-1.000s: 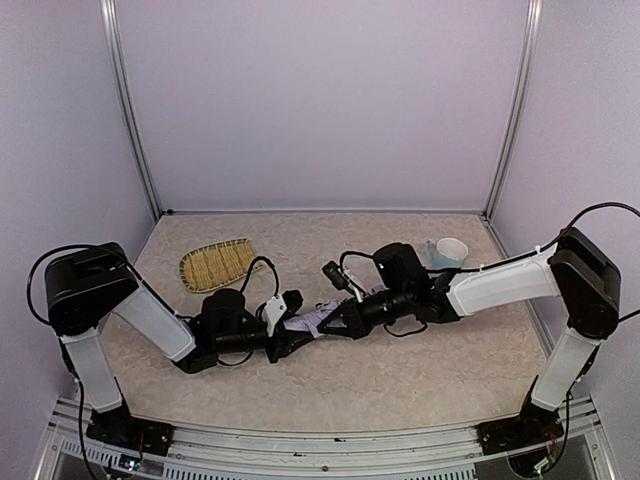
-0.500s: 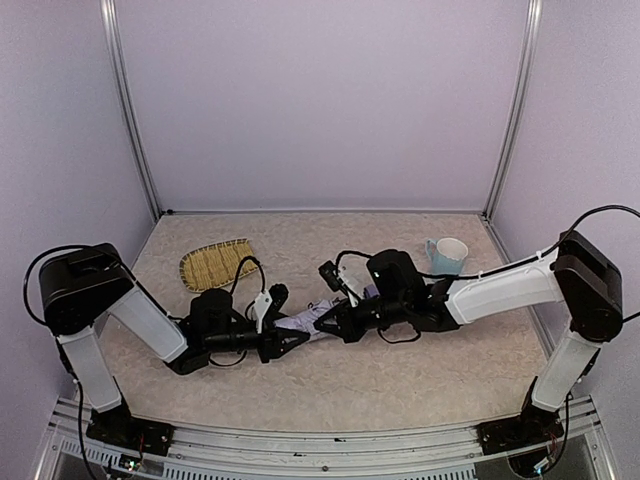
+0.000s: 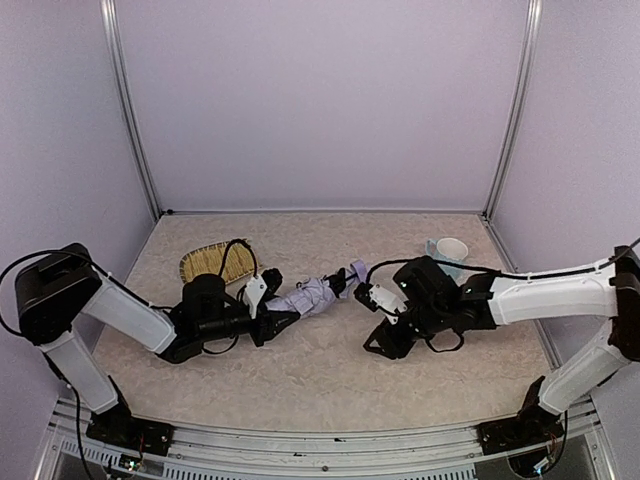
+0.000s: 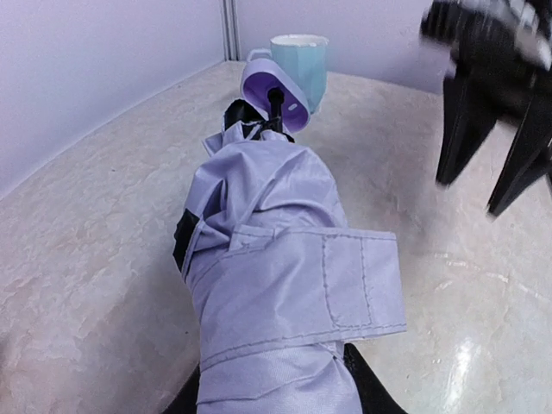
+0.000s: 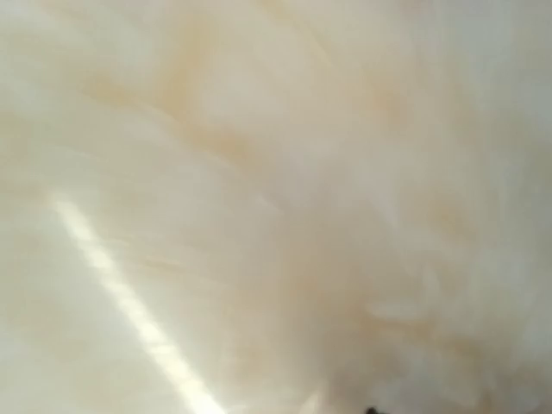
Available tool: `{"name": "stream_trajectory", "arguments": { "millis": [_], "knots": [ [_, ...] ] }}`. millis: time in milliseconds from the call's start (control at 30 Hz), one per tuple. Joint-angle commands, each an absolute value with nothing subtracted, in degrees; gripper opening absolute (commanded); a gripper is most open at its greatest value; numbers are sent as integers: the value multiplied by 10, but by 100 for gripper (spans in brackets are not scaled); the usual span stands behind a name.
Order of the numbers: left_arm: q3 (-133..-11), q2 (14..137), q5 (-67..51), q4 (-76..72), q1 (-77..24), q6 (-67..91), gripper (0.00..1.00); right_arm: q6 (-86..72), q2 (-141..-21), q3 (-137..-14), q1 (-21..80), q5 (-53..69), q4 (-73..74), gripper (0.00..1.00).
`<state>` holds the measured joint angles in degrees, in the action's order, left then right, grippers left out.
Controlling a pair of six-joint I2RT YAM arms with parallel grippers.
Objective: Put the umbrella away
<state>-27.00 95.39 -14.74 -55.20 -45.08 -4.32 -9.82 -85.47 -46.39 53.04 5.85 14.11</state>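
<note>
Top: find umbrella [image 3: 312,294] folded and held above table [image 3: 330,385], mid-table between the arms. Long axis runs from lower left to upper right, canopy end low-left, handle [image 3: 357,270] far-right. Left gripper [image 3: 283,318] clamped on canopy end, in line with that axis. Right gripper [image 3: 385,345] parted, empty, clear of umbrella, just right of and nearer than the handle, fingers aimed down-left. Tray [image 3: 215,262] just behind left arm, mug [image 3: 447,250] behind right arm.

Left wrist: looking straight down the axis. Canopy bundle with strap flap fills near field, pinched between own fingers at bottom edge; handle [image 4: 274,86] at far tip, mug [image 4: 302,59] just past it. Right gripper [image 4: 470,197] upper right, spread wide, gripping nothing, off to the side of the bundle.

Right wrist: motion blur, only table [image 5: 172,172] visible; no fingers, no umbrella in frame.

Judgement: left arm owns the load, so next move hinges on carrying it along or off that axis. Right arm near handle end if support needed.
</note>
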Motion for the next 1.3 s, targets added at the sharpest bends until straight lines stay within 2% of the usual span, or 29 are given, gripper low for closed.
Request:
{"name": "stream_trajectory", "arguments": {
  "millis": [0,67,167,200,233,300,367,400,433,533,667,800,867,1000,1100,1267],
  "knots": [
    [-321,936,-186,-392,-474,-198,0,20,-733,-497,529,199,180,50],
    [-352,938,-271,-305,-487,-254,0,43,-718,-533,528,236,214,51],
    [-369,951,-379,-249,-504,-327,8,63,-728,-594,526,194,272,52],
    [-371,957,-395,-244,-509,-341,13,67,-735,-605,526,170,287,53],
    [-373,963,-399,-244,-511,-349,22,68,-740,-610,526,146,296,54],
    [-371,970,-384,-264,-512,-345,53,68,-748,-610,526,109,299,60],
    [-353,970,-326,-324,-512,-334,72,72,-763,-610,527,106,304,68],
    [-344,968,-307,-345,-512,-338,95,74,-775,-616,526,110,309,70],
    [-338,966,-288,-357,-513,-346,98,77,-786,-622,527,111,315,70],
    [-339,951,-241,-345,-516,-363,99,82,-827,-647,530,74,327,71],
    [-292,855,-228,-338,-515,-364,99,107,-877,-678,544,92,331,71],
    [-185,725,-252,-454,-504,-304,99,96,-939,-740,561,131,328,70],
    [-145,686,-202,-509,-508,-267,99,74,-974,-770,570,139,339,70],
    [-128,672,-33,-518,-527,-224,99,49,-1029,-792,571,188,350,69],
    [-129,683,49,-528,-537,-216,99,42,-1075,-811,575,223,373,69],
    [-129,691,46,-532,-545,-220,99,23,-1142,-817,576,266,378,70]
  ]
}}
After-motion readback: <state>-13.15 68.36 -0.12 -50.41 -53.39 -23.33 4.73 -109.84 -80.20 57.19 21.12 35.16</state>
